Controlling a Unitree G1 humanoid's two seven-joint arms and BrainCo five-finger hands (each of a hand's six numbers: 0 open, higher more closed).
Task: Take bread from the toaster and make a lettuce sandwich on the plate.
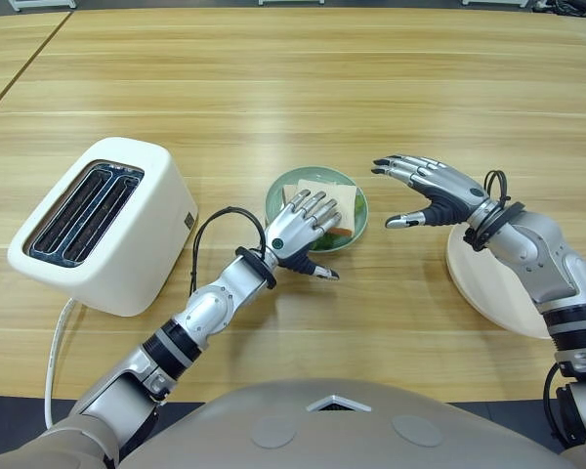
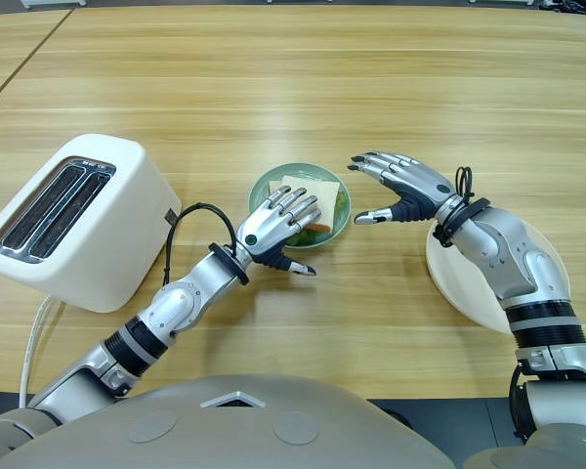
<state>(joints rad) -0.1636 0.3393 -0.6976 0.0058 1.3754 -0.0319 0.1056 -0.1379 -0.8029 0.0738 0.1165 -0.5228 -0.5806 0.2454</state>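
Left hand (image 1: 298, 233) wide open, fingers spread, holding nothing, over the near rim of the green plate (image 1: 276, 191); can't tell if it touches. Right hand (image 1: 438, 188) also wide open and empty, hovering just right of that plate, apart from it. Bread (image 1: 324, 195) lies on the green plate, a bit of lettuce (image 1: 330, 238) showing at its near side. Toaster (image 1: 103, 225) sits toward the near-left of the desk (image 1: 293, 88), slots up, well apart from the green plate; its cord (image 1: 54, 362) runs to the near edge. White plate (image 1: 493, 288) near-right, partly under the right forearm.
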